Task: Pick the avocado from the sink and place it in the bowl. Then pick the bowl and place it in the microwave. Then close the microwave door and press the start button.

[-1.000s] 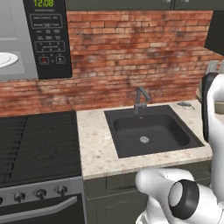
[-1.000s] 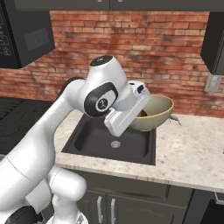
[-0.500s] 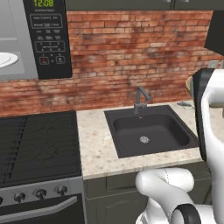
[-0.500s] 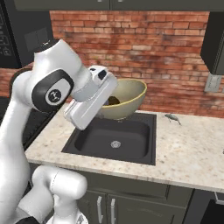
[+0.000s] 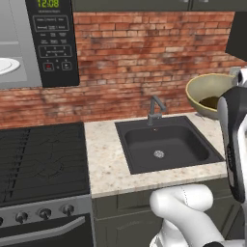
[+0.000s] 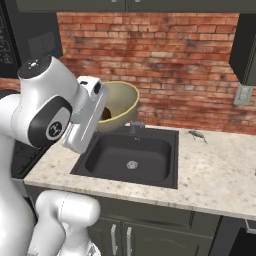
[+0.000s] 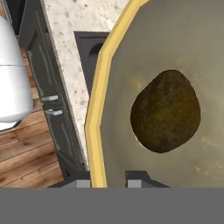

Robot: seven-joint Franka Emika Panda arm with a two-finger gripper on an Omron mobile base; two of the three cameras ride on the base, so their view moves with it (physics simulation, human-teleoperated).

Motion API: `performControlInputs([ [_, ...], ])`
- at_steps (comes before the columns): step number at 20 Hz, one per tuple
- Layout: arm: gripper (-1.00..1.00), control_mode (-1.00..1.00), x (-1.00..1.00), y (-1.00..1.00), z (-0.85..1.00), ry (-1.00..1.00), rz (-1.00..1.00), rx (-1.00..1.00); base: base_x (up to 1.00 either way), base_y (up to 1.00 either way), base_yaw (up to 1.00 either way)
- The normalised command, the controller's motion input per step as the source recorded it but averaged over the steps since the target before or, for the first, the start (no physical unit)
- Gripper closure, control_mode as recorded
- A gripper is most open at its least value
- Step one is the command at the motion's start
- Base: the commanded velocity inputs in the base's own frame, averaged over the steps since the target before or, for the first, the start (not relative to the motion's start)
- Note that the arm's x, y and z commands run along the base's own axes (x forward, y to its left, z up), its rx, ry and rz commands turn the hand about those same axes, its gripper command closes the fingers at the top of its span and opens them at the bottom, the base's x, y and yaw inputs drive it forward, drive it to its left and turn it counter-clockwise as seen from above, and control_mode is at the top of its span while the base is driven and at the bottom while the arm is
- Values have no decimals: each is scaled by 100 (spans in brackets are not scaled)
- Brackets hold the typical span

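So far, reading left to right: the microwave (image 5: 38, 43) sits up at the left above the stove (image 5: 41, 164), its cavity open toward me with the white plate (image 5: 7, 66) bare inside and the keypad (image 5: 52, 43) lit at the clock; I cannot see the microwave door from here. Next along the counter (image 5: 106, 159) comes the sink (image 5: 166, 142), basin bare but for the drain. Over its right side I have the bowl (image 5: 207, 94) lifted off the counter, tilted a little, and the avocado (image 7: 165, 111) lies inside it, resting on the bowl's inner wall. My gripper (image 7: 108, 178) has one finger either side of the bowl's rim at the near edge, so I judge it clamped on the rim and carrying the load. First stage done, I reckon: fruit out of the sink and into the bowl. Second stage is under way, with the bowl aloft and well apart from the microwave. Left to do: carry it leftward across the sink and stove, set it on the plate, let go, shut the door, press start.
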Motion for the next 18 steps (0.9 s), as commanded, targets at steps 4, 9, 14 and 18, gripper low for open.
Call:
performControlInputs([
  [4, 100, -100, 0, 15, 0, 1, 5, 1, 0, 0, 0],
  [9, 100, -100, -5, 5, 0, 5, 0, 0, 0, 0, 0],
  [14, 100, -100, -21, 22, 0, 1, 0, 0, 0, 0, 0],
  [18, 100, 100, 0, 0, 0, 0, 0, 0, -27, 28, 2],
])
